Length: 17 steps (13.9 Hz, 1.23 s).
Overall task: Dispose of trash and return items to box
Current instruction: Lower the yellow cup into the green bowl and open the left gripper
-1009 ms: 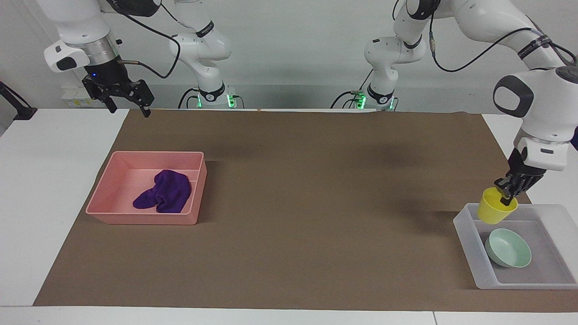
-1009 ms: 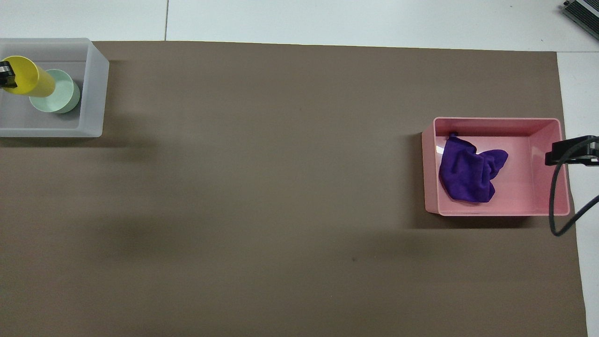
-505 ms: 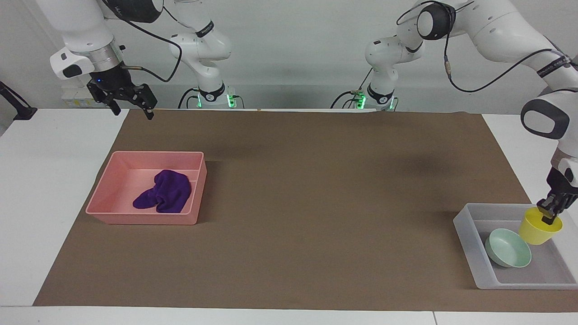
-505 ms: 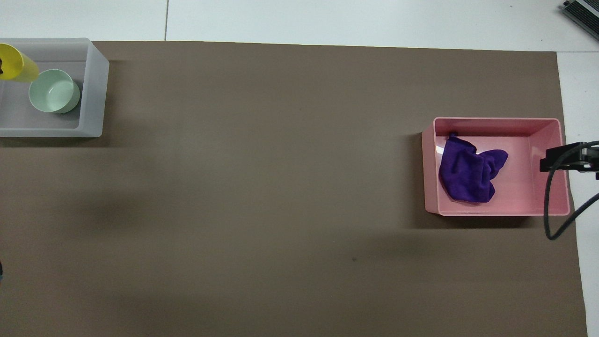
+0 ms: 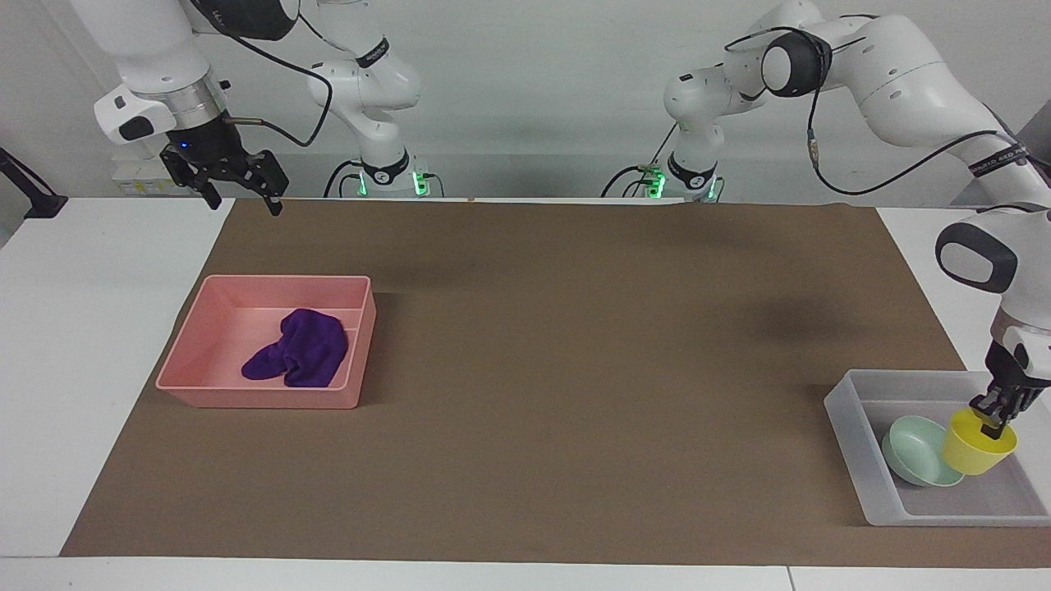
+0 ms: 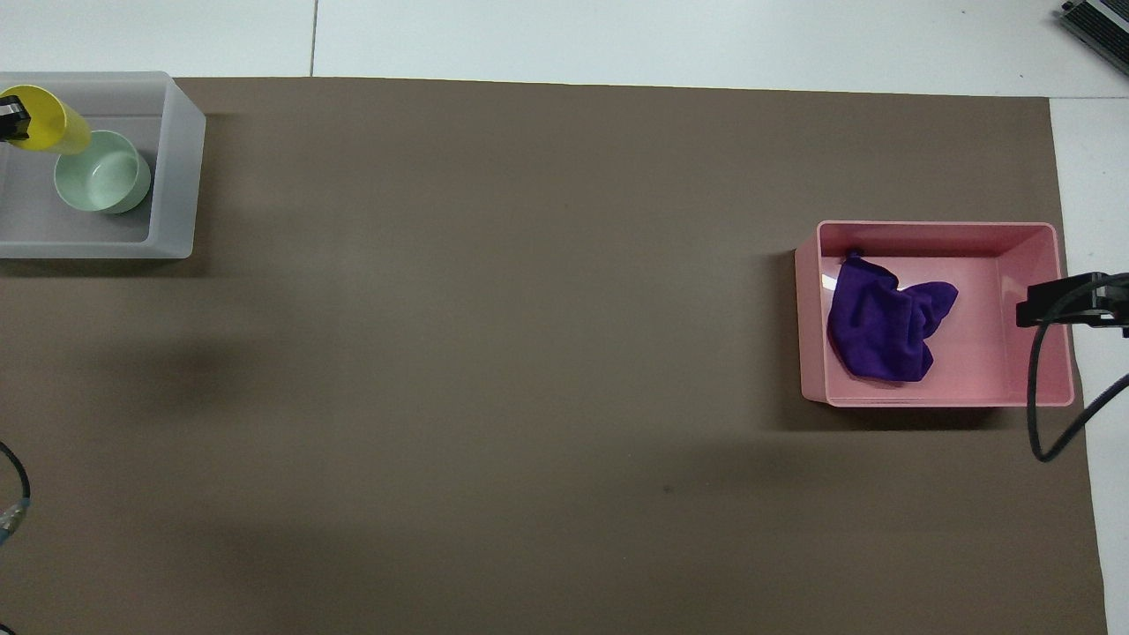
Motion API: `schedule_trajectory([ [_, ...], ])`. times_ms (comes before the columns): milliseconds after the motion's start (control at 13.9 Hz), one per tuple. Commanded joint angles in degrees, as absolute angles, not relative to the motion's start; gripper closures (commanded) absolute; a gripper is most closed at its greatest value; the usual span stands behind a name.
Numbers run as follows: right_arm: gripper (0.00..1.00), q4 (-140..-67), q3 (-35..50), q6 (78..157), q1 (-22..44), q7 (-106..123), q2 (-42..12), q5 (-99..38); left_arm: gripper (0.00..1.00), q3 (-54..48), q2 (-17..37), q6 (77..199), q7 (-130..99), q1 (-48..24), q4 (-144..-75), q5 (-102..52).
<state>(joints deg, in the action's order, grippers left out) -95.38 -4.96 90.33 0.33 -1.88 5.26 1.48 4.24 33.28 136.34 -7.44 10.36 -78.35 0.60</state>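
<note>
- The left gripper (image 5: 995, 419) is closed tight on the rim of the yellow cup (image 5: 977, 444). One finger is inside the cup and one is outside.
- The yellow cup hangs from the left gripper, tipped a little. It is over the clear box (image 5: 854, 447), just beside the green bowl (image 5: 915, 451).
- I cannot tell if the bottom of the cup touches the floor of the box.
- The green bowl sits in the clear box, right side up. From the facing view the cup hides a bit of its edge.
- The clear box is at the left arm's end of the table, on the brown mat (image 5: 575, 345).
- The purple cloth (image 5: 300, 349) lies crumpled in the pink tray (image 5: 197, 345). The pink tray is on the brown mat at the right arm's end of the table, well apart from the clear box.
- The right gripper (image 5: 240, 194) is up in the air with its fingers spread open. It holds nothing. It waits over the edge of the brown mat, high above the pink tray with the cloth.
</note>
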Motion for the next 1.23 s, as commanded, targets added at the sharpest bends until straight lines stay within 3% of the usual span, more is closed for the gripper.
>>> schedule_trajectory([
  [0,0.0,-97.1,-4.6,91.3,-0.1,-0.4,6.7,1.7,1.0,3.9,33.8,137.5,-9.0,10.9,-79.5,0.2],
  [360,0.0,-97.1,-4.6,91.2,-0.2,-0.1,6.7,1.7,1.0,3.9,33.0,139.7,-10.3,11.1,-85.6,0.3],
  [432,0.0,-97.1,-4.6,91.3,-0.2,-0.1,6.7,1.7,0.94,3.9,32.8,139.2,-10.2,11.0,-86.0,0.3],
  [505,0.0,-97.1,-4.6,91.2,-0.2,-0.1,6.7,1.7,0.78,3.9,32.5,138.6,-10.1,11.0,-86.4,0.3],
  [577,0.0,-97.1,-4.6,91.1,-0.2,-0.1,6.7,1.7,0.54,3.9,32.3,137.8,-9.9,10.8,-86.2,0.3],
  [721,0.0,-97.2,-4.6,91.2,-0.2,-0.1,6.7,1.7,0.21,3.9,32.3,136.3,-9.5,10.7,-85.6,0.5],
  [793,0.0,-97.1,-4.6,91.2,-0.2,-0.1,6.7,1.7,0.19,3.8,31.6,136.0,-9.1,10.5,-85.6,0.8],
  [937,0.0,-97.1,-4.6,91.1,-0.3,-0.1,6.7,1.7,0.0,3.3,29.1,134.3,-5.3,9.7,-85.8,0.7],
  [1153,0.0,-97.1,-4.6,91.2,-0.3,-0.1,6.7,1.7,0.0,3.3,23.0,127.7,3.0,6.7,-87.3,0.4],
])
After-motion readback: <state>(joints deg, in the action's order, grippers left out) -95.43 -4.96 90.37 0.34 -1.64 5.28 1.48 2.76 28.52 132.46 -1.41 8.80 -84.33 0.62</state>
